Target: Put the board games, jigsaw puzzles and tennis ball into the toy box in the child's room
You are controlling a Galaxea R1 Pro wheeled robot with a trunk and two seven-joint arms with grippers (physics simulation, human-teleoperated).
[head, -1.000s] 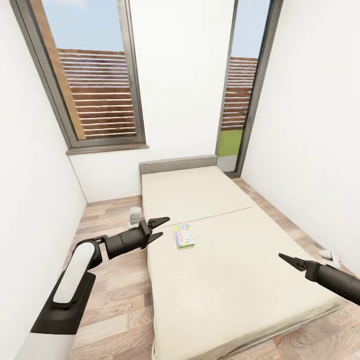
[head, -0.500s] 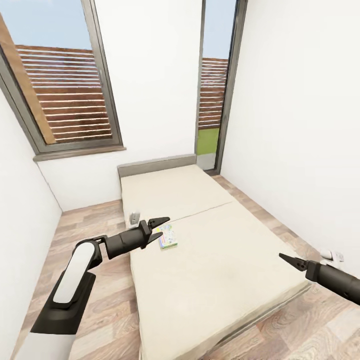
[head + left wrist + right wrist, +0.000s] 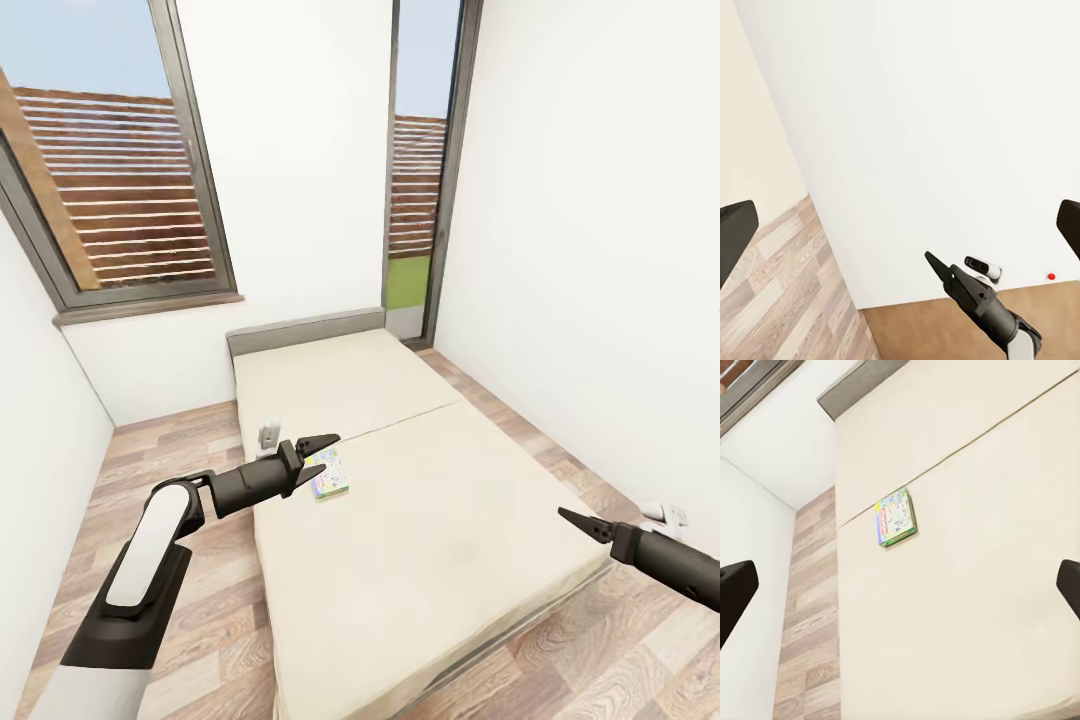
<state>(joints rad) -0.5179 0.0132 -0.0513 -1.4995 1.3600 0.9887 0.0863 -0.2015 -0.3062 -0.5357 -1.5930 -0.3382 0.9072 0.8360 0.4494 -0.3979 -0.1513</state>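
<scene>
One colourful board game (image 3: 333, 481) (image 3: 896, 517) lies flat on the beige bed (image 3: 420, 520), near its left edge. My left gripper (image 3: 322, 453) hovers open just left of the game and covers its near corner in the head view. In the left wrist view its fingers (image 3: 735, 232) stand wide apart. My right gripper (image 3: 575, 518) hangs over the bed's right edge, far from the game. In the right wrist view its fingers (image 3: 735, 589) are also far apart, with nothing between them. The table and the toy box are out of view.
The bed fills a narrow room with white walls close on both sides. A window (image 3: 120, 190) and a tall glass door (image 3: 415, 200) are at the far end. A small grey object (image 3: 268, 433) is part of my left arm. A white device (image 3: 665, 517) is part of my right arm.
The whole picture has shifted: the bed, game and windows now sit further left in the head view, so the camera has moved. Both arms hold the same pose.
</scene>
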